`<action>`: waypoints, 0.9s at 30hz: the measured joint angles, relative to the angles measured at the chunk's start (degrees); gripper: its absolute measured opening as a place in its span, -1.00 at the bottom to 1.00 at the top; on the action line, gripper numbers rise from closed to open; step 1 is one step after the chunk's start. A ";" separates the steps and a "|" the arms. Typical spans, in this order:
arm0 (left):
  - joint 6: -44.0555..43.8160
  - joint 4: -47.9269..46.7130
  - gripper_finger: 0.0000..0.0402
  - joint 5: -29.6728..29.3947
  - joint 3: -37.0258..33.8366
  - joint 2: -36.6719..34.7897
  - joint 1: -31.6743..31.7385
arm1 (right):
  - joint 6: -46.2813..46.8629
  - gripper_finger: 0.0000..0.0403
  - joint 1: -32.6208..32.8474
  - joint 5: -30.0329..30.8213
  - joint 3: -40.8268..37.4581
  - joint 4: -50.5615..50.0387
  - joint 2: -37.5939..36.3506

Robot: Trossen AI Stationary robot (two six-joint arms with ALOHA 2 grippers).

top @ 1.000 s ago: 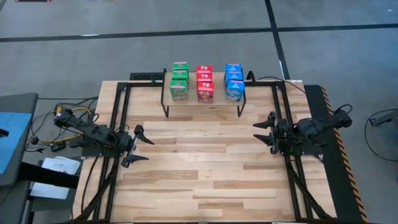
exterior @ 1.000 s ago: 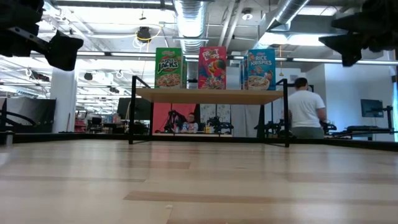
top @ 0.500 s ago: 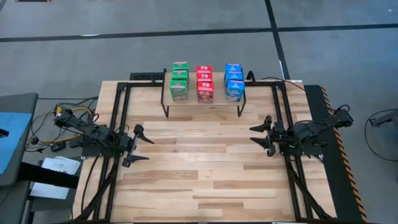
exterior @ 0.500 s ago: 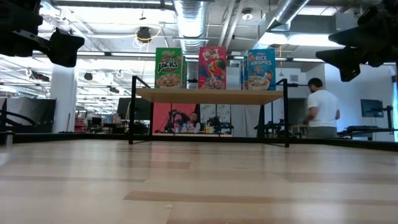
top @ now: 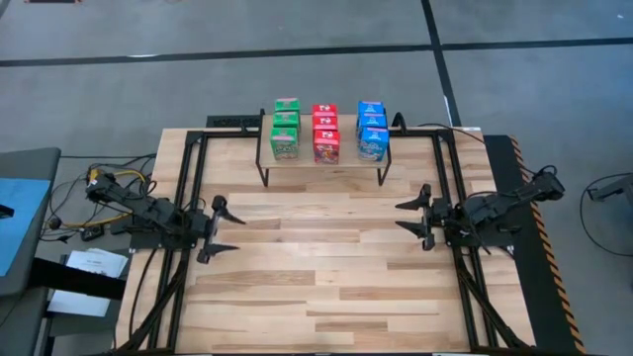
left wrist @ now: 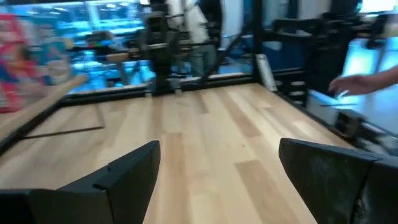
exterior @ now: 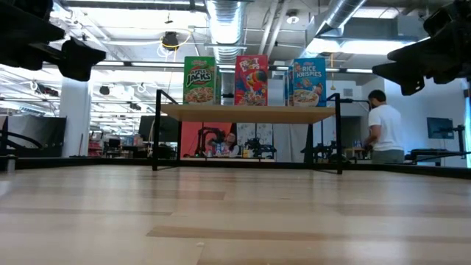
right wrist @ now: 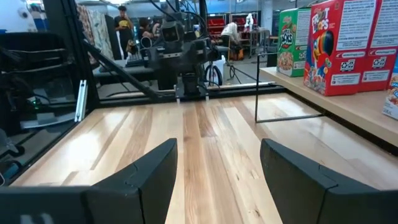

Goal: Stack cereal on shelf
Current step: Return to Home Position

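Well, from above it's a tidy picture. The low light-wood shelf on thin black legs (top: 341, 162) sits at the far end of the slatted wooden tabletop (top: 316, 287). It carries three files of small cardboard packs: green cereal boxes (top: 285, 131) on the left, red cereal boxes (top: 325, 133) in the middle and blue cereal boxes (top: 372, 130) on the right. As far as I can count, each file is three deep. No box lies anywhere off the shelf. The left hand (top: 237, 231) hangs over the left side of the tabletop, well apart from the shelf, fingers spread wide and carrying nothing. The right hand (top: 399, 216) sits opposite on the right side, less widely open but equally empty.

Down at tabletop level, the front green, red and blue packs stand upright side by side on the shelf, printed faces toward us. Both hands show only as dark shapes high at the picture's edges. A person in a white top (exterior: 384, 132) stands in the room beyond.

On to the left wrist: two dark fingers set far apart, bare wood between them.

And the right wrist shows a narrower gap, with a red and a green pack on the shelf off to one side.

By my reading the stacking is finished. All that's left is for both arms to settle into their rest pose.
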 joint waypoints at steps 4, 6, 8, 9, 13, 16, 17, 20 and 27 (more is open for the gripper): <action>-2.80 -0.73 0.58 5.75 0.03 0.00 0.00 | 0.00 0.27 0.00 0.00 -0.02 0.00 0.00; -5.04 -0.94 0.58 7.63 0.05 0.00 0.00 | 0.00 0.27 0.00 0.00 -0.02 0.00 0.00; -5.50 -1.09 0.58 8.56 0.05 0.00 0.00 | 0.00 0.27 0.00 0.00 -0.02 0.00 0.00; -5.50 -1.09 0.58 8.55 0.05 0.00 -0.02 | 0.00 0.27 0.00 0.00 -0.02 0.00 0.00; -5.58 -1.09 0.58 8.55 0.05 0.00 0.00 | 0.00 0.27 0.00 0.00 -0.04 0.00 0.00; -5.59 -1.09 0.58 8.55 0.05 0.00 0.00 | 0.00 0.27 0.00 0.00 -0.04 0.00 0.00; -5.59 -1.10 0.58 8.55 0.05 0.00 0.00 | 0.00 0.27 0.00 0.00 -0.07 0.00 0.00; -5.60 -1.11 0.58 8.57 0.06 0.00 0.00 | 0.00 0.27 0.00 0.00 -0.07 0.00 0.00; -5.61 -1.11 0.58 8.57 0.07 0.00 0.00 | 0.00 0.27 0.00 0.00 -0.07 0.00 0.00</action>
